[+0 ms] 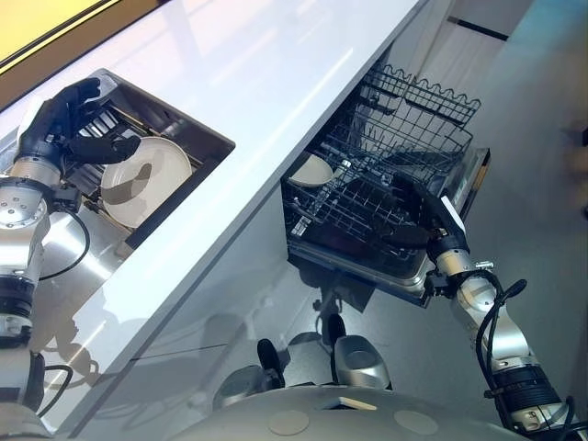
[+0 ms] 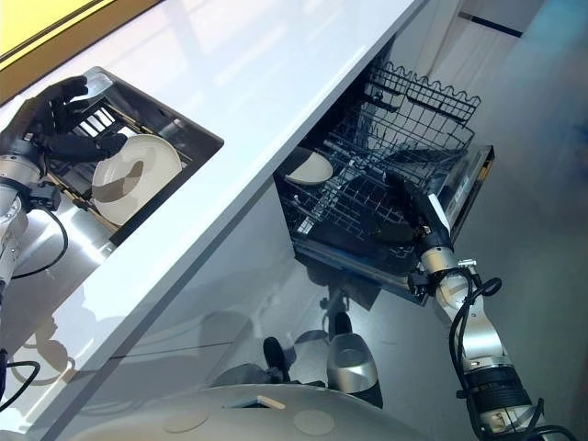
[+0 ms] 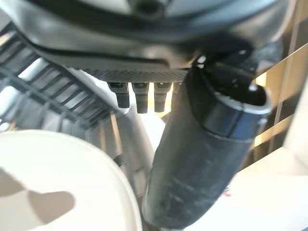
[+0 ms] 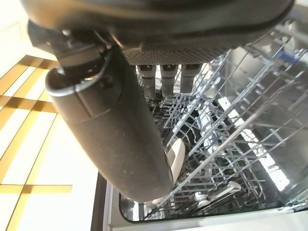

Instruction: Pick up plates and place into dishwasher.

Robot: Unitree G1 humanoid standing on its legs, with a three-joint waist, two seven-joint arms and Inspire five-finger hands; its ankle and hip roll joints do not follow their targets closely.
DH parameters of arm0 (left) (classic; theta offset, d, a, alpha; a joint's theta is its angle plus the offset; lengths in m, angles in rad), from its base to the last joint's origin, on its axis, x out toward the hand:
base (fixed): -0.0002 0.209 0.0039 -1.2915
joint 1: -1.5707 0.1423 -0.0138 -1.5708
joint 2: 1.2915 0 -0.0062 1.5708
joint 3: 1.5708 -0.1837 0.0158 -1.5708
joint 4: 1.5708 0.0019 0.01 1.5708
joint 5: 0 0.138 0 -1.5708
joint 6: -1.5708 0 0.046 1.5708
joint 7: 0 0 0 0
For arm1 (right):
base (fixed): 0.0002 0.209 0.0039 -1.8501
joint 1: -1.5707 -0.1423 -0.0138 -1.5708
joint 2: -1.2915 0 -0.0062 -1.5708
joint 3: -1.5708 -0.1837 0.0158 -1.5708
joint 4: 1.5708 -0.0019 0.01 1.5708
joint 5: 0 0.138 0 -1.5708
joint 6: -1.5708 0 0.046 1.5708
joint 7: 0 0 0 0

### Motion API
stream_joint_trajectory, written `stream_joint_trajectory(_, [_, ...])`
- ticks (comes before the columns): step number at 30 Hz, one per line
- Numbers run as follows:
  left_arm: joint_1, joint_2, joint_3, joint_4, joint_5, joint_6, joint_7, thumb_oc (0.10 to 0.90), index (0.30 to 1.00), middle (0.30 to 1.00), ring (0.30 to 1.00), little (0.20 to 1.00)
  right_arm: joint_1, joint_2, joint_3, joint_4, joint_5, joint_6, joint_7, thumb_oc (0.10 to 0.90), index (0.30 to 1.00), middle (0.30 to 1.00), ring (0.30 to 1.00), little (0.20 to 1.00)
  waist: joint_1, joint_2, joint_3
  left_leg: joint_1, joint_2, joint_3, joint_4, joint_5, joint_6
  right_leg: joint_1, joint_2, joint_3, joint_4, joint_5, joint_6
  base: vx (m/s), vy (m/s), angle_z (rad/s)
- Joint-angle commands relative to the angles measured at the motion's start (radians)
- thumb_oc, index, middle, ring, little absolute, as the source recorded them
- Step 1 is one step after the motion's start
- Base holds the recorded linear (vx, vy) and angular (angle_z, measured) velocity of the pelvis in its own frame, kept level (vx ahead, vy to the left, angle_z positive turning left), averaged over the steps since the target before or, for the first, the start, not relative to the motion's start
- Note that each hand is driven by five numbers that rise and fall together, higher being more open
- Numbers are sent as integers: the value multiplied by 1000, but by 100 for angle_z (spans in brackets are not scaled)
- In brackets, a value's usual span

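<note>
A cream plate [image 1: 152, 175] lies tilted in the steel sink [image 1: 197, 129] at the left, seen close in the left wrist view as a cream plate [image 3: 57, 192]. My left hand [image 1: 64, 119] hovers over the plate's upper rim. Its thumb [image 3: 202, 159] reaches across the rim and its fingers are relaxed, holding nothing. Another cream plate [image 1: 312, 170] stands on edge in the dishwasher's lower rack [image 1: 367, 207]; it shows as a plate [image 4: 175, 156] in the right wrist view. My right hand [image 1: 427, 216] rests open over the rack's front, apart from that plate.
A white countertop [image 1: 276, 83] runs diagonally between sink and dishwasher. The dishwasher's upper wire rack [image 1: 423, 106] is pulled out above the lower one. A dark slatted drainer [image 1: 110, 119] sits in the sink behind the plate. Grey floor [image 1: 542, 138] lies to the right.
</note>
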Motion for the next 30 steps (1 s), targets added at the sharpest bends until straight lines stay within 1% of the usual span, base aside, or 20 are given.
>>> stream_joint_trajectory(1, [-180, 67, 3, 31, 59, -20, -21, 800, 900, 900, 900, 900, -78, -93, 15, -56, 16, -85, 7, 800, 900, 900, 900, 900, -24, 76, -61, -77, -62, 0, 70, -100, 27, -112, 63, 6, 143, -51, 91, 59, 66, -16])
stream_joint_trajectory(7, [-257, 102, -92, 107, 119, 72, -151, 800, 900, 900, 900, 900, -94, -127, 30, -68, 30, -77, 8, 800, 900, 900, 900, 900, -39, 83, -32, -88, -64, 15, 70, -99, 27, -133, 60, 21, 138, -31, 99, 15, 45, -12])
stream_joint_trajectory(8, [-264, 105, -99, 113, 117, 73, -157, 800, 900, 900, 900, 900, -96, -129, 30, -68, 31, -75, 9, 800, 900, 900, 900, 900, -39, 84, -30, -88, -64, 16, 70, -100, 27, -134, 59, 21, 138, -30, 100, -13, 61, -7])
stream_joint_trajectory(9, [-295, 122, -132, 138, 95, 112, -203, 800, 900, 900, 900, 900, -104, -141, 33, -73, 36, -67, 15, 800, 900, 900, 900, 900, -45, 89, -18, -90, -63, 21, 70, -99, 25, -140, 56, 21, 138, -24, 101, -11, 59, -5])
stream_joint_trajectory(12, [-328, 142, -167, 166, 107, 154, -262, 800, 900, 900, 900, 900, -109, -139, 37, -73, 24, -61, 18, 800, 900, 900, 900, 900, -50, 98, -7, -90, -63, 26, 67, -98, 23, -144, 53, 19, 135, -16, 103, -7, 52, -6])
stream_joint_trajectory(17, [-375, 171, -205, 220, 120, 188, -344, 800, 900, 900, 900, 900, -109, -144, 41, -70, 19, -59, 24, 800, 900, 900, 900, 900, -54, 106, 2, -91, -62, 28, 67, -99, 22, -146, 49, 17, 130, -12, 105, -2, 21, -14])
stream_joint_trajectory(18, [-389, 178, -216, 234, 139, 199, -376, 800, 900, 900, 900, 900, -110, -145, 40, -65, 19, -59, 26, 800, 900, 900, 900, 900, -55, 108, 3, -91, -62, 28, 67, -99, 22, -146, 49, 17, 128, -11, 105, -13, 0, 3])
stream_joint_trajectory(21, [-417, 188, -243, 252, 124, 253, -462, 800, 900, 900, 900, 900, -111, -147, 39, -64, 23, -54, 24, 800, 900, 900, 900, 900, -54, 111, 5, -92, -61, 27, 66, -98, 22, -143, 48, 15, 125, -14, 106, -8, -4, 4])
stream_joint_trajectory(22, [-421, 188, -256, 259, 118, 294, -526, 800, 900, 900, 900, 900, -110, -145, 39, -64, 23, -51, 22, 800, 900, 900, 900, 900, -54, 113, 7, -92, -61, 27, 66, -97, 21, -140, 48, 13, 122, -15, 107, -34, -17, -1])
stream_joint_trajectory(24, [-413, 195, -263, 254, 120, 320, -573, 800, 900, 900, 900, 900, -108, -143, 40, -66, 26, -49, 16, 800, 900, 900, 900, 900, -50, 115, 9, -91, -60, 24, 66, -95, 20, -137, 48, 11, 118, -17, 107, -35, -29, -1])
stream_joint_trajectory(27, [-385, 198, -262, 241, 157, 291, -560, 800, 900, 900, 900, 900, -105, -137, 40, -65, 35, -46, 13, 800, 900, 900, 900, 900, -43, 117, 7, -87, -59, 18, 64, -97, 20, -128, 47, 3, 112, -23, 108, -8, -10, 0])
stream_joint_trajectory(29, [-371, 206, -251, 227, 180, 266, -516, 800, 900, 900, 900, 900, -102, -131, 36, -61, 31, -43, 13, 800, 900, 900, 900, 900, -37, 119, 3, -84, -59, 11, 62, -98, 20, -123, 47, -4, 110, -27, 108, 0, 0, 0])
stream_joint_trajectory(30, [-373, 211, -249, 223, 167, 274, -521, 800, 900, 900, 900, 900, -102, -130, 35, -60, 31, -42, 14, 800, 900, 900, 900, 900, -35, 119, 1, -84, -58, 9, 62, -97, 20, -120, 47, -7, 108, -30, 108, 0, 0, 0])
